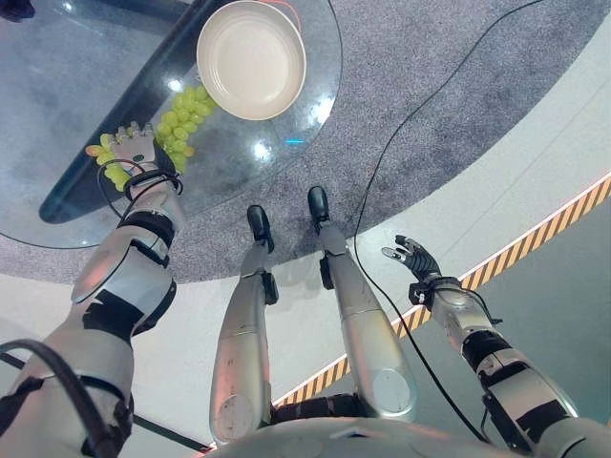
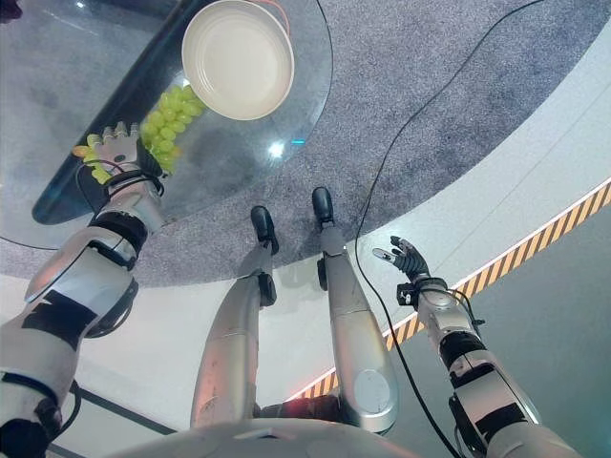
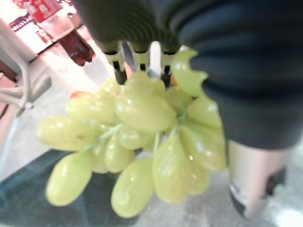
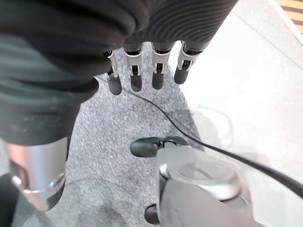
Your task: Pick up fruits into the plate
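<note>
While left hand (image 1: 134,151) reaches for plump green grapes (image 3: 142,156), round cream plate (image 1: 251,59) on glass table (image 1: 286,134), right hand (image 2: 406,258) relaxed.

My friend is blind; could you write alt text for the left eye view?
The robot's left hand rests over a bunch of green grapes on a round glass table, beside an empty cream plate. Its right hand hangs idle above the floor.

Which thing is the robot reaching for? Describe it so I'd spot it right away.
Find the round glass table with the cream plate on it. Beside the plate lies a bunch of green grapes, running to the left hand. It is the table's one green, knobbly cluster.
</note>
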Tool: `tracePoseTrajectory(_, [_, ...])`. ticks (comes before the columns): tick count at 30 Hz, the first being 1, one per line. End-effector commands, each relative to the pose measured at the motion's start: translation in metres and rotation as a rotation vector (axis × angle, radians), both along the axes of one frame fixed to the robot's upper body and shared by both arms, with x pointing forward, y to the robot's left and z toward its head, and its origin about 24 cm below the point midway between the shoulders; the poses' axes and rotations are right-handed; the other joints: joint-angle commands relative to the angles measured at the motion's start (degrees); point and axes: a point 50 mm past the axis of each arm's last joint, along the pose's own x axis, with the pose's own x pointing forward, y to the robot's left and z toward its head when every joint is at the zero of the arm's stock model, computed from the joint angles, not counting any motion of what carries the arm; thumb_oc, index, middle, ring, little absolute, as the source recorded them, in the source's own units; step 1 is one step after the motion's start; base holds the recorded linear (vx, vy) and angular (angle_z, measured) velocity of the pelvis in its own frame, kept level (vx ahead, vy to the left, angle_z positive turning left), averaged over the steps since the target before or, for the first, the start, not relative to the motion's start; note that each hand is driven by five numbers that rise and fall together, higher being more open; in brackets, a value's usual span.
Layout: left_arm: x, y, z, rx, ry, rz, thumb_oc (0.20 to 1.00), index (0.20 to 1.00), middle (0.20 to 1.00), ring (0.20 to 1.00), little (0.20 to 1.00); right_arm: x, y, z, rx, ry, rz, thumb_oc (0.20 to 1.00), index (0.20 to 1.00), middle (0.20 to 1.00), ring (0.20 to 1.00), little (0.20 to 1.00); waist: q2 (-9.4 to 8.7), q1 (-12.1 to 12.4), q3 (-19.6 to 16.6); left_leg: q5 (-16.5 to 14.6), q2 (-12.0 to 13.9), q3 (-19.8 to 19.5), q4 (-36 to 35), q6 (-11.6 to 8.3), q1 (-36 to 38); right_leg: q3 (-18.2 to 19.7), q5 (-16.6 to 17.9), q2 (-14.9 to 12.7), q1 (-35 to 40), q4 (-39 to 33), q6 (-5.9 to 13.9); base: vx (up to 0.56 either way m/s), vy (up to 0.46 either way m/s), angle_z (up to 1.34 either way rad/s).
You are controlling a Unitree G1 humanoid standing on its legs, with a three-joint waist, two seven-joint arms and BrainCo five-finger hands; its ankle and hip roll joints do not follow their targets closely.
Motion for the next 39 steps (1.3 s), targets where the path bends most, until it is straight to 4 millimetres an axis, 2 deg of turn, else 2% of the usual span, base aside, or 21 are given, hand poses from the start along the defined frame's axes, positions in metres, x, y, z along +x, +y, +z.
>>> tracePoseTrajectory(1, [-0.020,0.024,-0.027,0.008,0.094,0.131,1.000,1.000,1.000,1.000,1.000,-0.005,0.017,-0.004,0.079,-0.018,0.028,1.000,1.000,1.000,1.000,1.000,-1.78,0.5,-2.1,-2.8,-1.3,-4.8,1.5,-0.76,0.0,-0.8,-5.7,5.3,-1.9,7.9,1.36,0.00,0.016,-0.04])
tracePoseTrajectory(4, [-0.024,0.034,-0.016,0.057,0.069,0.198,1.000,1.000,1.000,1.000,1.000,-0.004,0.018,-0.004,0.105,-0.029,0.030,1.000,1.000,1.000,1.000,1.000,-2.64,0.2,-2.1,-3.3,-1.3,-5.0,2.7,-0.83,-1.8,-0.7,-5.5,5.5,-3.2,8.2,1.37,0.01,0.011,-0.04])
tracePoseTrajectory(5, [-0.024,0.036,-0.012,0.066,0.066,0.212,0.859,0.859,0.859,0.859,0.859,-0.004,0.019,-0.004,0.110,-0.031,0.033,1.000,1.000,1.000,1.000,1.000,-2.98,0.2,-2.1,-3.5,-1.3,-5.0,3.0,-0.84,-2.3,-0.8,-5.3,5.5,-3.7,8.2,1.45,0.01,-0.010,-0.13])
tracePoseTrajectory(6, [-0.024,0.038,-0.010,0.071,0.058,0.212,0.200,0.200,0.200,0.200,0.200,-0.004,0.020,-0.003,0.114,-0.033,0.034,1.000,1.000,1.000,1.000,1.000,-3.35,0.1,-2.1,-3.7,-1.2,-5.1,3.4,-0.87,-2.9,-0.9,-5.2,5.5,-4.1,8.1,1.47,0.00,-0.018,-0.20])
tracePoseTrajectory(11, [-0.027,0.046,-0.004,0.061,0.039,0.236,0.200,0.200,0.200,0.200,0.200,-0.006,0.020,-0.007,0.129,-0.021,0.037,1.000,1.000,1.000,1.000,1.000,-4.15,0.2,-2.1,-4.4,-1.0,-5.2,4.2,-0.72,-3.8,-1.0,-4.9,5.9,-5.0,8.6,1.54,0.00,-0.016,-0.07])
tracePoseTrajectory(20, [-0.025,0.038,-0.016,-0.045,-0.016,0.187,0.200,0.200,0.200,0.200,0.200,-0.003,0.022,-0.003,0.135,-0.033,0.059,1.000,1.000,1.000,1.000,1.000,-3.11,0.9,-2.1,-3.8,-1.7,-6.0,2.3,-0.34,-1.2,-0.7,-5.5,6.3,-3.1,8.9,1.33,0.00,0.002,0.00])
tracePoseTrajectory(22, [-0.027,0.035,-0.032,-0.096,-0.034,0.141,0.200,0.200,0.200,0.200,0.200,-0.003,0.021,-0.003,0.156,-0.034,0.045,1.000,1.000,1.000,1.000,1.000,-1.43,1.9,-2.1,-3.0,-1.7,-6.1,-0.4,-0.34,3.2,-1.1,-6.3,5.8,0.4,8.3,1.41,-0.01,0.011,0.06])
tracePoseTrajectory(25, [-0.028,0.034,-0.038,-0.125,-0.050,0.117,0.200,0.200,0.200,0.200,0.200,-0.004,0.018,-0.004,0.153,-0.031,0.033,1.000,1.000,1.000,1.000,1.000,-0.49,2.2,-2.1,-2.8,-1.7,-6.1,-1.6,-0.35,5.3,-1.2,-6.7,5.5,2.0,8.0,1.53,0.00,0.000,0.00])
tracePoseTrajectory(28, [-0.030,0.033,-0.049,-0.242,-0.102,0.064,0.200,0.200,0.200,0.200,0.200,-0.011,0.006,-0.007,0.126,-0.017,0.005,1.000,1.000,1.000,1.000,1.000,1.72,2.8,-2.1,-2.5,-1.3,-5.7,-4.4,-0.47,10.6,-1.8,-7.6,4.0,6.4,6.9,1.79,0.02,0.053,0.04])
tracePoseTrajectory(37, [-0.035,0.023,-0.062,-0.474,-0.202,-0.077,0.200,0.200,0.200,0.200,0.200,-0.023,-0.009,-0.012,0.108,0.000,-0.030,1.000,1.000,1.000,1.000,1.000,4.26,4.3,-2.1,-3.3,-1.2,-5.4,-7.9,-0.91,22.3,-3.7,-8.1,0.6,18.2,2.9,2.43,0.04,0.017,0.16])
tracePoseTrajectory(39, [-0.039,0.017,-0.068,-0.556,-0.217,-0.120,0.200,0.200,0.200,0.200,0.200,-0.029,-0.010,-0.015,0.112,0.004,-0.044,1.000,1.000,1.000,1.000,1.000,4.82,4.7,-3.7,-4.1,-1.5,-5.4,-8.1,-0.77,24.7,-4.1,-8.5,-0.4,20.7,2.2,2.53,0.11,0.016,0.16])
